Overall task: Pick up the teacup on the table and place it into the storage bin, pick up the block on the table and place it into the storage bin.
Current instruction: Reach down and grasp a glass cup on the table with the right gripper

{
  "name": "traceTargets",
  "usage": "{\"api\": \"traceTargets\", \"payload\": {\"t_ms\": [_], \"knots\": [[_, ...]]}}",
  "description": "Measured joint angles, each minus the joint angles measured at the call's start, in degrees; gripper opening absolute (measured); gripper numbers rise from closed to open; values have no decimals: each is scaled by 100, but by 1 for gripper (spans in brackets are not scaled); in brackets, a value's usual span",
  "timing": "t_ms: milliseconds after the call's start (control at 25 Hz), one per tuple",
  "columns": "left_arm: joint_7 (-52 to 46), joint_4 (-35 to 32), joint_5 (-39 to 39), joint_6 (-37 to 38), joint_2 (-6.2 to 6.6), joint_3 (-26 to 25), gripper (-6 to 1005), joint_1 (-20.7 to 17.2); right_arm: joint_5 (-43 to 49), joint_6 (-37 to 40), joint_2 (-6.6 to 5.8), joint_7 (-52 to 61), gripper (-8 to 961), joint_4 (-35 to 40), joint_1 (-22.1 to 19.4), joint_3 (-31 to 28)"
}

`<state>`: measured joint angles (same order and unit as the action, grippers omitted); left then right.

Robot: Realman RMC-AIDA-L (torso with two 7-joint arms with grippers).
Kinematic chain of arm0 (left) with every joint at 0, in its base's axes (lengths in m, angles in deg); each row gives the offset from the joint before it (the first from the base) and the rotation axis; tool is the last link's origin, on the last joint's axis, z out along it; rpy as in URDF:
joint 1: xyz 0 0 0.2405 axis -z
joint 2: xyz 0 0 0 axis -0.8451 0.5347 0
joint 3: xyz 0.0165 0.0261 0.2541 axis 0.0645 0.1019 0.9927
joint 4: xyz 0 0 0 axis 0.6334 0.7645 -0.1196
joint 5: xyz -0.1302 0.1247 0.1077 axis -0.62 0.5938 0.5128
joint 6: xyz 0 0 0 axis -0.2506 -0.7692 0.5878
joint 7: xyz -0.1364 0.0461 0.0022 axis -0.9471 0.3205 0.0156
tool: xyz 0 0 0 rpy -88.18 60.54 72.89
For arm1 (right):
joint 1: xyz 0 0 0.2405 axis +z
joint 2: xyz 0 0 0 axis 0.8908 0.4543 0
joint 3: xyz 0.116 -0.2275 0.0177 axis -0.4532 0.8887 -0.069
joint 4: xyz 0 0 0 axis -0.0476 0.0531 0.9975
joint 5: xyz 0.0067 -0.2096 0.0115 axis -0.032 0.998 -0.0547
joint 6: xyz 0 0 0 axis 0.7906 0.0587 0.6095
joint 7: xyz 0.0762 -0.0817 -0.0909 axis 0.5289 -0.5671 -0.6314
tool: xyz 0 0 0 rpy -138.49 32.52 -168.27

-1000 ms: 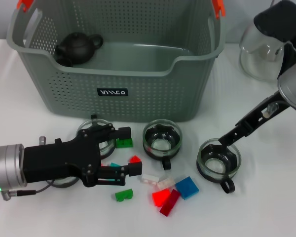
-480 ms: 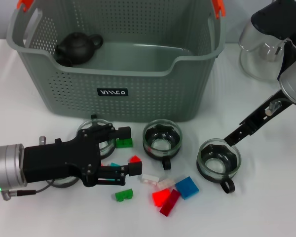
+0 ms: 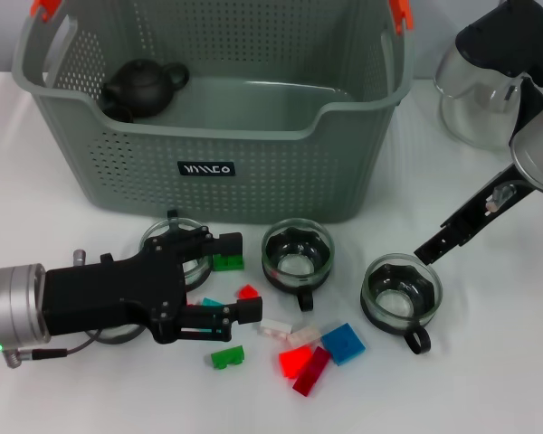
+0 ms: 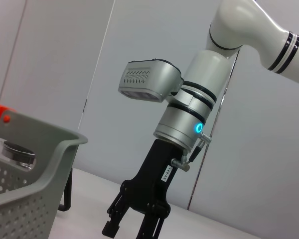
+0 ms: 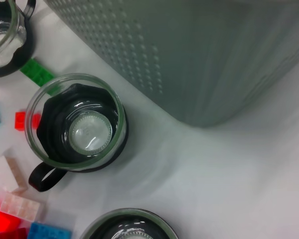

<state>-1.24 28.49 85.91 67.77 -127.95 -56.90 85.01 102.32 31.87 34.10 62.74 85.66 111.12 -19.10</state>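
— Where do you stand, and what worries you?

— My left gripper (image 3: pixel 235 276), jaws apart and empty, hovers before the storage bin (image 3: pixel 253 172), above the loose blocks (image 3: pixel 247 292); lowering it carelessly could scatter them. The teacup (image 3: pixel 297 254) sits just before the bin. My right gripper (image 3: pixel 432 250), beside the other teacup (image 3: pixel 403 294), could tip it; its jaws are open.

Matt perforated plastic storage bin (image 3: pixel 253 172), glossy clear glass teacups (image 3: pixel 297 254), shiny opaque plastic blocks (image 3: pixel 304 362), smooth white table (image 3: pixel 489 380)
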Motion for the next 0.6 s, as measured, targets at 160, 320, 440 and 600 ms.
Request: {"api": "traceTargets", "payload": {"t_ms": [160, 320, 440, 600], "knots": [[-1, 0, 0, 0, 0, 0, 935, 0, 0, -71, 5, 4, 881, -47, 16, 97], [0, 0, 0, 0, 0, 0, 935, 0, -9, -241, 10, 5, 880, -284, 69, 247], [-1, 0, 0, 0, 0, 0, 935, -7, -24, -380, 11, 7, 879, -432, 96, 400], [-1, 0, 0, 0, 0, 0, 934, -19, -46, -521, 21, 9, 877, -571, 152, 544]]}}
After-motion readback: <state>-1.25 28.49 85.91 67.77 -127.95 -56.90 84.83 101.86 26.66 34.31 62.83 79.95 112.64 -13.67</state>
